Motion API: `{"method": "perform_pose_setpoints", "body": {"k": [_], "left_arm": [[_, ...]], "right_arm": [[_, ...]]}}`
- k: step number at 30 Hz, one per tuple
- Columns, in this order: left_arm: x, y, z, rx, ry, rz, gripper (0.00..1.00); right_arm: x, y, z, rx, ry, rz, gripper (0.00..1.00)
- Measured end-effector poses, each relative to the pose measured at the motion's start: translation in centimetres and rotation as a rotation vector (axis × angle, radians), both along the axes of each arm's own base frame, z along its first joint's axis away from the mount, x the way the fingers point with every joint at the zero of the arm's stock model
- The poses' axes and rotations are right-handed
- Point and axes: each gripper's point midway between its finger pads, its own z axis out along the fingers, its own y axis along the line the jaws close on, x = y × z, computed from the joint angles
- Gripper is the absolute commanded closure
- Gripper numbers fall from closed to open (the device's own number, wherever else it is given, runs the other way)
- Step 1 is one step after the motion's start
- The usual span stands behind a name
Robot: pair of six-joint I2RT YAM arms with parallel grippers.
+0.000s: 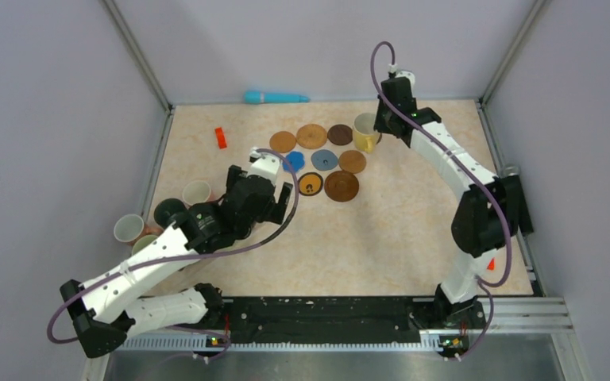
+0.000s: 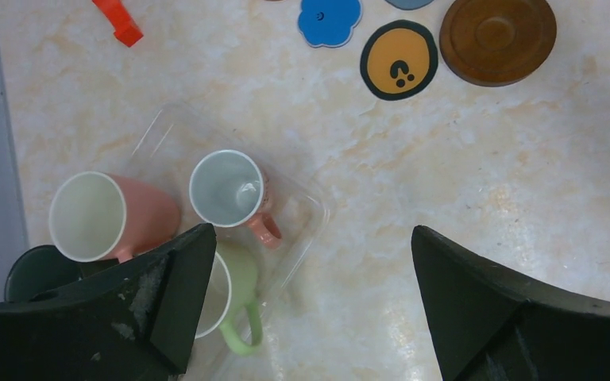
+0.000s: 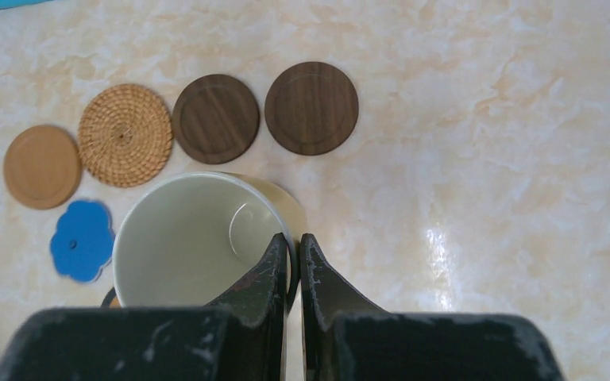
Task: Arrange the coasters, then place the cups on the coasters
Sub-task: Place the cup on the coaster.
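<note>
top external view, from the left: close to the table's (image 1: 413, 238) left edge stands a group of cups, among them a pink cup (image 2: 99, 216), a pale green cup (image 2: 237, 305), a dark cup (image 2: 36, 270) and a white-lined cup (image 2: 226, 188) with a pink handle, which sits in a clear tray (image 2: 318, 208). the left end effector (image 2: 311, 234) hangs just right of them, jaws spread wide with nothing between them. toward the far edge the coasters (image 1: 323, 159) lie flat in a cluster, including a blue scalloped coaster (image 1: 293, 162), a black-rimmed coaster (image 1: 310, 184) and a woven coaster (image 1: 311, 136). at the cluster's right side the right end effector (image 3: 295, 238) pinches the rim of a yellow cup (image 3: 183, 238); whether that cup touches the table i cannot tell.
</note>
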Motion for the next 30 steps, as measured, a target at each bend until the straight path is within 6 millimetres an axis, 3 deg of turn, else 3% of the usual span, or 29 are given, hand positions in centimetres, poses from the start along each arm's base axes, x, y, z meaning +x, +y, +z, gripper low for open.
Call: {"method": "perform_pose_setpoints", "body": {"k": [9,20,30], "left_arm": [[-0.9,1.9,-1.5,0.09,0.008,-0.019,0.01],[-1.3,2.4,-2.0,0.097,0.015,-0.021,0.01],[-1.3,2.5,-1.9,0.098,0.012,-0.013,0.01]], "right_arm": [[5.4,-2.0,-5.3,-0.031,0.094,-0.054,1.0],[9.0,-3.2,-5.7,0.009,0.086,-0.08,1.0],[10.3,-3.4,-7.1,0.004,0.104,-0.084,1.0]]}}
